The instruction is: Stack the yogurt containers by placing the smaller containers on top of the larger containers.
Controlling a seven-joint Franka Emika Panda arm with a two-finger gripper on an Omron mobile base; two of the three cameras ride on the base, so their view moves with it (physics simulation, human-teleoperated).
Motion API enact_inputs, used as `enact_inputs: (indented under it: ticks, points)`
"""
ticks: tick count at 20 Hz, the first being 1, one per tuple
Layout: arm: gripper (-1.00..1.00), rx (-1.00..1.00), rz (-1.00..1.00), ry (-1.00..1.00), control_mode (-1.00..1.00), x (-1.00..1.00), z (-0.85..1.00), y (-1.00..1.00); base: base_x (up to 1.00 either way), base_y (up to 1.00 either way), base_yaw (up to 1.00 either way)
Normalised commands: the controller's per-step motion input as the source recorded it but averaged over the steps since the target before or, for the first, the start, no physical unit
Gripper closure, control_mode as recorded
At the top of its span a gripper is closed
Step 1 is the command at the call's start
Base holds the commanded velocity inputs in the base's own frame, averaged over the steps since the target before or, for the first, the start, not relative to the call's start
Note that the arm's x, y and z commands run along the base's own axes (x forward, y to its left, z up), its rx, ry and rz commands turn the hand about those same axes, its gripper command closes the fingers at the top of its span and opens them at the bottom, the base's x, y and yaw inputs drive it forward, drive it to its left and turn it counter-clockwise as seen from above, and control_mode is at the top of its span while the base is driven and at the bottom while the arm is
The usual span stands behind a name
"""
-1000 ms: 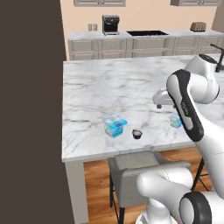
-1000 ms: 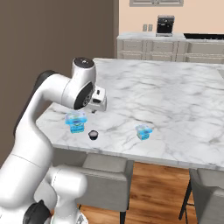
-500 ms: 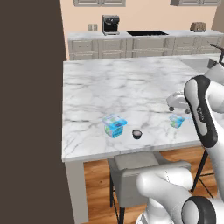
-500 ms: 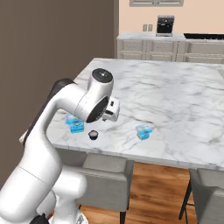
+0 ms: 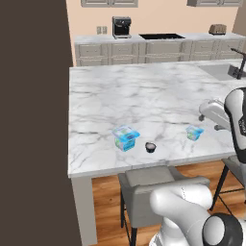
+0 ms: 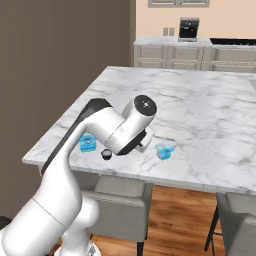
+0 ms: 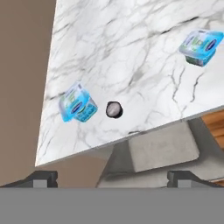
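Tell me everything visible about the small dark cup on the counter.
The small dark cup is a tiny round grey-black pot with a pale lid on top, much smaller than the blue yogurt pack beside it. It stands upright on the marble counter, near the front edge above a grey stool. It looks apart from the pack, with a bare strip of marble between them in the hand view. Nothing rests on it and nothing grips it. Finer markings are too small to tell.
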Motion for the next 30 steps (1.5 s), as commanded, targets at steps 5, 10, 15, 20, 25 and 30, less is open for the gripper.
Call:
enact_inputs:
  ticks: [5,10,15,20,25,30]
  points:
    - [-1.00,0.06,-0.06,-0.01,-1.00,-0.01,-0.21,-0.09,0.00,0.00,0.00]
    - [-1.00,-0.01,-0.06,-0.01,-1.00,0.00,-0.31,-0.21,0.00,0.00,0.00]
    - [-1.00,0.00,-0.03,0.00,-1.00,0.00,-0.30,-0.37,0.00,0.00,0.00]
    - [-1.00,0.01,-0.05,0.00,-1.00,0.07,-0.22,-0.40,0.00,0.00,0.00]
    - [-1.00,0.03,-0.07,0.00,-1.00,0.18,-0.23,-0.39,0.00,0.00,0.00]
    - [-1.00,0.04,-0.09,0.00,-1.00,0.27,-0.20,-0.33,0.00,0.00,0.00]
